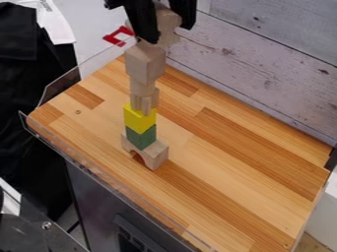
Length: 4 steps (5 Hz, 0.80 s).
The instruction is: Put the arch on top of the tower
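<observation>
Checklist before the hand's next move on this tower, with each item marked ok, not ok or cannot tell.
1. Upper wooden piece between the fingers of the hand: ok.
2. Bottom arch standing on the table: ok.
3. Yellow block on the green block: ok.
4. Upper wooden piece seated squarely on the wooden cube: cannot tell, partly hidden.
5. Hand clear of the upper piece: not ok.
</observation>
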Tool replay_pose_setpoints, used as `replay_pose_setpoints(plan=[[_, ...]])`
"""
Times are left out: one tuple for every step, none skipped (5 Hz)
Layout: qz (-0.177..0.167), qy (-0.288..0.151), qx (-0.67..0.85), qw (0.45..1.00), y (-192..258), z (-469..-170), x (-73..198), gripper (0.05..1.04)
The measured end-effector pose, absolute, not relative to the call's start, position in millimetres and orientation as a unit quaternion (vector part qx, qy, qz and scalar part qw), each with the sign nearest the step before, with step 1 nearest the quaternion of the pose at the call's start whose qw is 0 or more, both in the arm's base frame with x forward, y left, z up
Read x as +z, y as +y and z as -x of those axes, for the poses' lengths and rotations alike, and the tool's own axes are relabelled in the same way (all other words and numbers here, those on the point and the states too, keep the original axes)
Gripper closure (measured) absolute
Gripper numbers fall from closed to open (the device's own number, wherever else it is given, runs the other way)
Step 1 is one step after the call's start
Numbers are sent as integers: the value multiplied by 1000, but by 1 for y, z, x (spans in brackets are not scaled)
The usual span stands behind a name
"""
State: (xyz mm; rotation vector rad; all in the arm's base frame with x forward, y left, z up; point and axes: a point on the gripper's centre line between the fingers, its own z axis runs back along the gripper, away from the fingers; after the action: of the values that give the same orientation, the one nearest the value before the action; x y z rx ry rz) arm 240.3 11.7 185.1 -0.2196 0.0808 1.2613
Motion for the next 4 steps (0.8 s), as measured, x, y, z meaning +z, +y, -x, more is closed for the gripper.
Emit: replay_pose_setpoints(plan=[[101,34,590,801,14,-241,185,491],[97,41,592,799,15,-238,179,491],[94,41,595,797,18,-237,178,492],[90,48,595,797,18,-234,173,492]])
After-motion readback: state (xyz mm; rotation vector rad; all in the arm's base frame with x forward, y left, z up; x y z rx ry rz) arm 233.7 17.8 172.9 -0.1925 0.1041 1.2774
